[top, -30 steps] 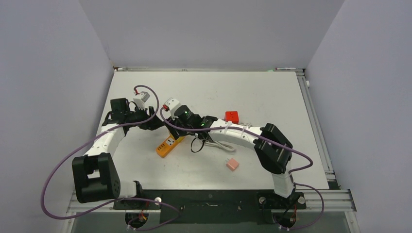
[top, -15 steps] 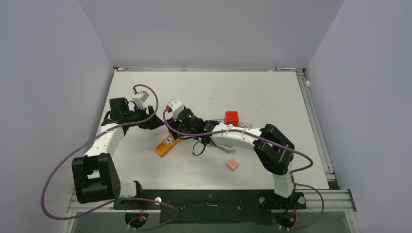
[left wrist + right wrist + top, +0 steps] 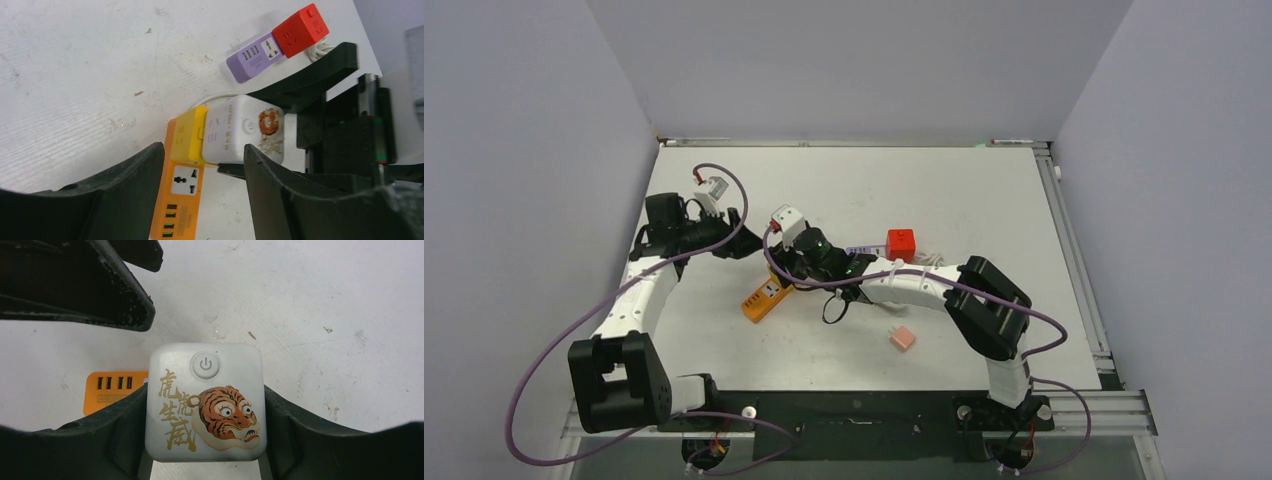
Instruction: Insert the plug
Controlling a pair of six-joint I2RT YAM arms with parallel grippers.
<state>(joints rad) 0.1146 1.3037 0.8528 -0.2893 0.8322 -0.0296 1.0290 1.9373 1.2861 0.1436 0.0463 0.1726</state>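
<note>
Right end effector [image 3: 206, 437] clamps tiger-printed power cube [image 3: 243, 131] at orange power strip [image 3: 181, 200]; left end effector [image 3: 202, 150], apart and empty, braces nothing, so the strip could skid.

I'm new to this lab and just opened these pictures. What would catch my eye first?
The white cube plug with a tiger face and a power button stands out most, clamped in the right gripper near the middle of the table. Just beside it lies the orange power strip, with the left gripper open close by. Farther back, a red cube sits at the end of a purple strip.
</note>
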